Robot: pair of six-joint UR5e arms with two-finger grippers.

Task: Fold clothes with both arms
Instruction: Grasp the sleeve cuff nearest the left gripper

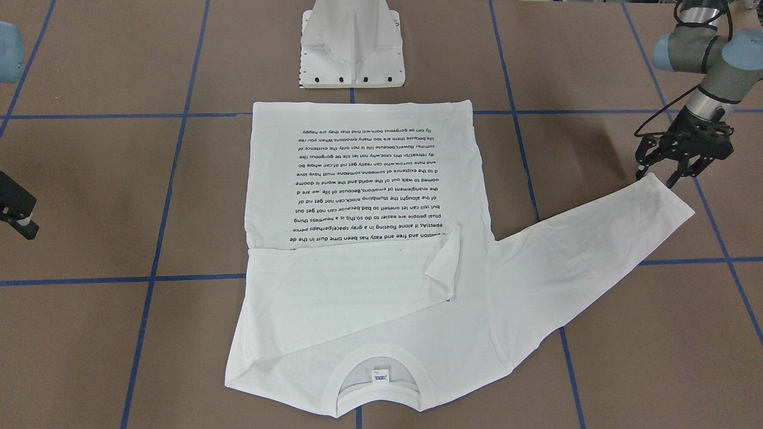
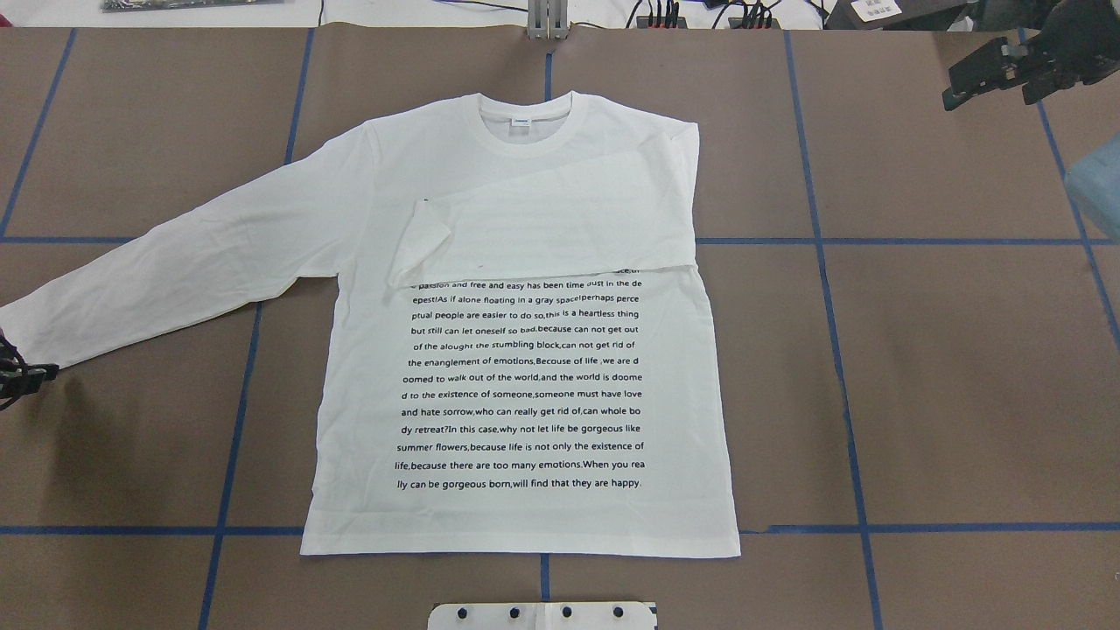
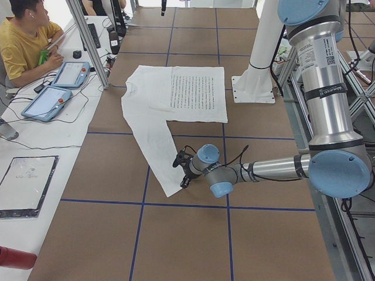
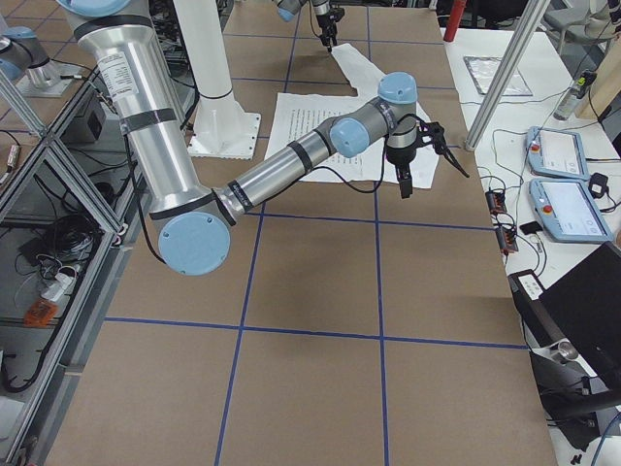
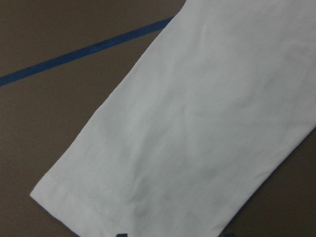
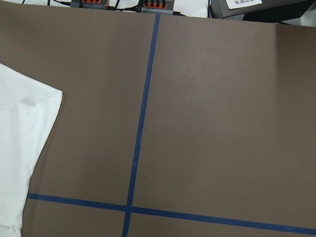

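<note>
The white long-sleeved T-shirt point(image 2: 525, 367) lies flat on the brown table, printed text up and collar point(image 2: 525, 131) at the far side. One sleeve point(image 2: 560, 227) is folded across the chest. The other sleeve point(image 2: 192, 254) stretches out flat toward my left. My left gripper point(image 1: 657, 177) is down at the table, partly open and closing on that sleeve's cuff point(image 5: 123, 207), with the cuff's edge between its fingers. My right gripper point(image 2: 987, 87) hangs open and empty above bare table, well off the shirt's far right shoulder. The right wrist view catches only an edge of the shirt point(image 6: 19, 148).
The white pedestal base point(image 1: 351, 47) stands just behind the shirt's hem. Blue tape lines point(image 2: 840, 350) grid the table. A seated person point(image 3: 23, 41) and tablets point(image 3: 58, 88) are at a side table beyond the collar end.
</note>
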